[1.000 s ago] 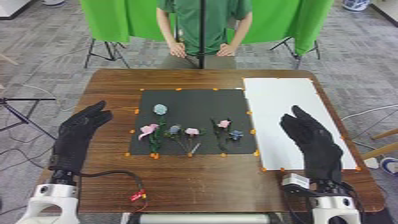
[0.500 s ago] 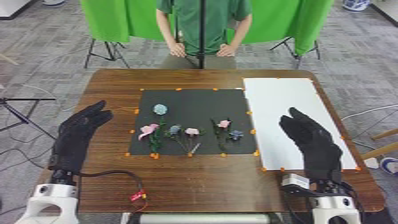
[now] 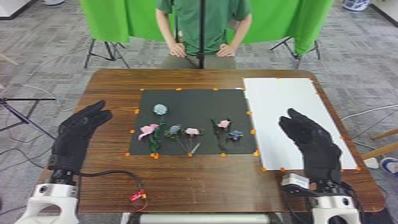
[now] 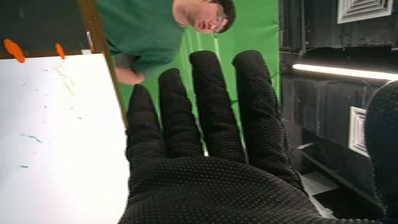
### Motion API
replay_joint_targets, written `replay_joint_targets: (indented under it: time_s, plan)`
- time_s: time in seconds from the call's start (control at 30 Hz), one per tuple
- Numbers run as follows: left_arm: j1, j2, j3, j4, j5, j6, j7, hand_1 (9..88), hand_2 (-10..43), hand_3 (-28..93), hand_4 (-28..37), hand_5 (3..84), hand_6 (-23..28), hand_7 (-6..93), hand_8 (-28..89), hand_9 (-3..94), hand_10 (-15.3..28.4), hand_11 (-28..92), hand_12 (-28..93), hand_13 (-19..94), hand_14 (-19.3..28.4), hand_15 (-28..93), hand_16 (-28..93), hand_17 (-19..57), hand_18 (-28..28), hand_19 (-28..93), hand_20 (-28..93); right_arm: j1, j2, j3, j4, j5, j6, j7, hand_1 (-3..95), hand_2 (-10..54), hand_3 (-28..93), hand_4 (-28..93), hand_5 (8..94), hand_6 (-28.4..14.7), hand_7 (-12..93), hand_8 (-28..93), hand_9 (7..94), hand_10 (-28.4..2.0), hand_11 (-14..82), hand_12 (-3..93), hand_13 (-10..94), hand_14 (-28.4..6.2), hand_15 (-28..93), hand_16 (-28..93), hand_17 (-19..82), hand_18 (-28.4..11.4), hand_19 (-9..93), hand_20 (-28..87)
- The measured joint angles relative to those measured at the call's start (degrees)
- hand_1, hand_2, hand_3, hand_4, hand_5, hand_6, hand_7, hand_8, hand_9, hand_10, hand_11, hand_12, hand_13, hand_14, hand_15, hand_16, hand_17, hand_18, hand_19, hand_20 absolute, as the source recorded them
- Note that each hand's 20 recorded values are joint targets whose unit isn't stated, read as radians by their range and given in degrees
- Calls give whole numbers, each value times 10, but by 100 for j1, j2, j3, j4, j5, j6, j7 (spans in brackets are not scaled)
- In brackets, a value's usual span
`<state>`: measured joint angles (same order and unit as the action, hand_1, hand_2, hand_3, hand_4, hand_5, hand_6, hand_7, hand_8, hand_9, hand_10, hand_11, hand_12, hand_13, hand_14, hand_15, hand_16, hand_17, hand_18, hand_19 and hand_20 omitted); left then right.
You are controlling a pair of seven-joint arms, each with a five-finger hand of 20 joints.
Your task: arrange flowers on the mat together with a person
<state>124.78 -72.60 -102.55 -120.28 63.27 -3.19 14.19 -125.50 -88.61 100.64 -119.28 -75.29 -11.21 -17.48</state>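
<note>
Your black mat (image 3: 191, 99) lies flat on the brown wooden table (image 3: 204, 187), with small orange bits of tape (image 3: 179, 89) around its edges. All the flowers lie on this mat, with their long stems mostly running from its far side toward its near edge. Near the mat's left side, you have a pale blue flower (image 3: 160, 109), its head pointing to the far edge, and a big pink flower (image 3: 147, 130) closer to the near edge. In the mat's middle, a dusty blue flower (image 3: 174, 129) and a light pink flower (image 3: 192, 131) sit side by side, their stems coming close together near the bottom. Toward the mat's right side are a small pink flower (image 3: 224, 123) and a small blue flower (image 3: 235, 134). Right of the mat is a long white sheet (image 3: 269, 100). Your right hand (image 3: 306, 132) is over that sheet, fingers straight and a bit spread. Your left hand (image 3: 80, 125) is left of the mat, its fingers partly bent and close together.
</note>
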Motion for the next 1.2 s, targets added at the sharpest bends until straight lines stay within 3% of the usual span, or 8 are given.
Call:
replay_joint_targets:
  time_s: [1.2]
  plan:
    - [0,-20,-6,1,-3,-1,2,244,-59,673,-180,456,27,121,-57,448,125,167,155,337,168,128,67,13,149,78,179,33,31,-22,19,7,-2,5,60,-15,809,-176,527,2,115,-94,530,-152,66,120,342,-143,106,128,203,-122,11,272]
